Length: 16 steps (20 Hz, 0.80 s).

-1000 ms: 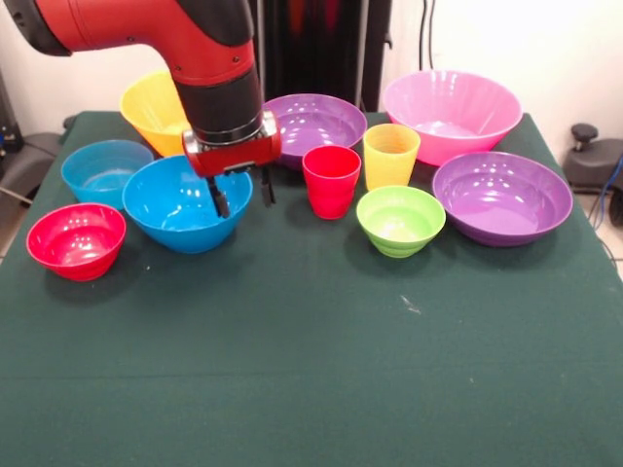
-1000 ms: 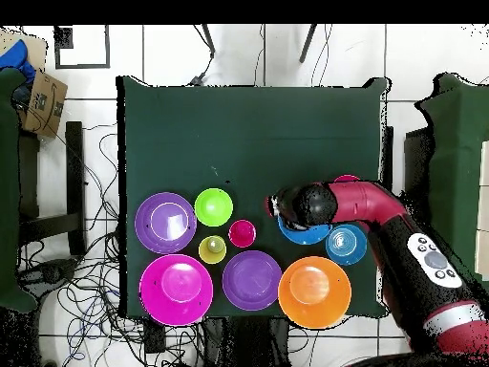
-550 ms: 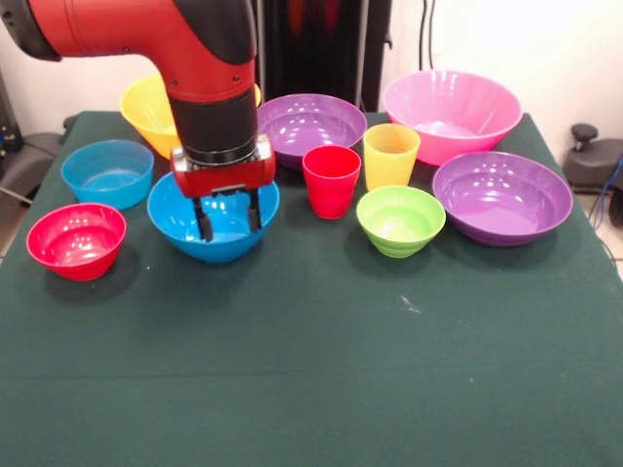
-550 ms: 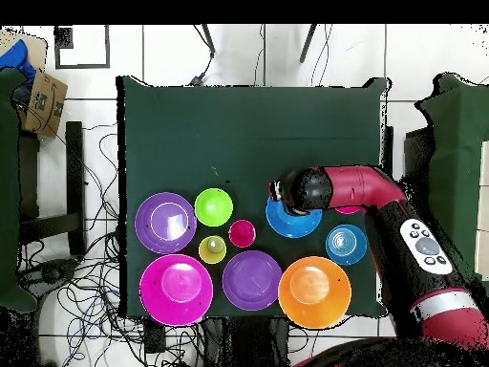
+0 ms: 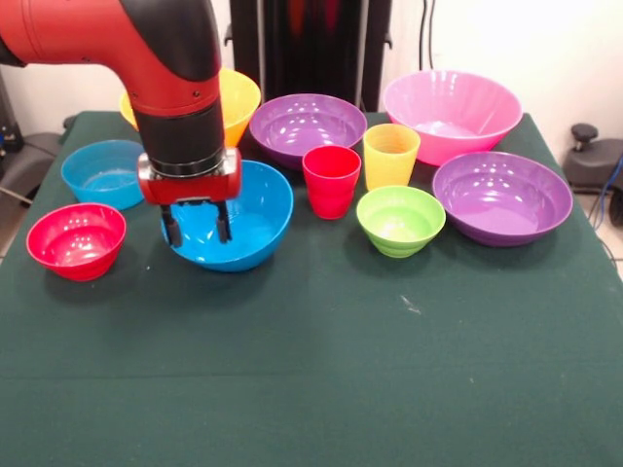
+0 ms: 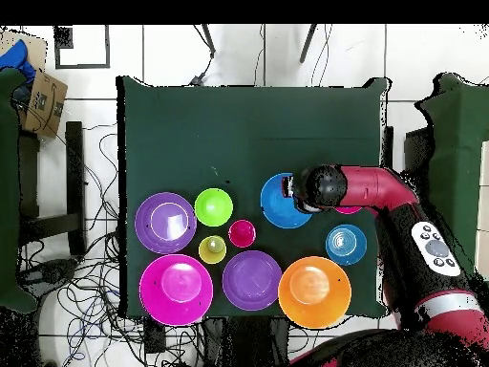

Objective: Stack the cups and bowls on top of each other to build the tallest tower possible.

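My gripper (image 5: pixel 198 225) is open, its two dark fingers (image 5: pixel 173 227) down at the left side of the medium blue bowl (image 5: pixel 248 219), which looks tipped up toward the right. I cannot tell whether they touch it. From above, the arm's wrist (image 6: pixel 323 186) covers that bowl's (image 6: pixel 282 201) right edge. The red cup (image 5: pixel 331 180) and yellow cup (image 5: pixel 390 154) stand upright mid-table beside the lime green bowl (image 5: pixel 400 219). A small red bowl (image 5: pixel 76 240) and small blue bowl (image 5: pixel 102 173) sit left of the gripper. No tower is in view; each piece stands alone.
Along the back stand a large yellow bowl (image 5: pixel 238 97), a purple bowl (image 5: pixel 307 122) and a large pink bowl (image 5: pixel 450 112). A second purple bowl (image 5: pixel 501 195) sits at the right. The dark green tablecloth (image 5: pixel 311 370) stretches toward the front edge.
The gripper has moved left and toward the table's front, lower down. The medium blue bowl has slid right and forward and now looks tipped.
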### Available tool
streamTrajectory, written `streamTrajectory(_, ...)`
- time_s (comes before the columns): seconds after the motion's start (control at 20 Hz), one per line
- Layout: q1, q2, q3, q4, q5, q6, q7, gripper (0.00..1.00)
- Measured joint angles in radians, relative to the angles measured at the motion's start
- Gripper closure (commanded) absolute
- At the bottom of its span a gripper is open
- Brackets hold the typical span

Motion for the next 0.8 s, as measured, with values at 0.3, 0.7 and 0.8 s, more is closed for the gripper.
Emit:
streamTrajectory(0.3, 0.019, 0.006, -0.039, -0.021, 0.022, 0.003, 0.000, 0.00)
streamTrajectory(0.7, 0.061, 0.006, -0.080, -0.050, 0.069, 0.063, 0.000, 0.00)
streamTrajectory(0.8, 0.070, 0.006, -0.087, -0.054, 0.076, 0.079, 0.000, 0.00)
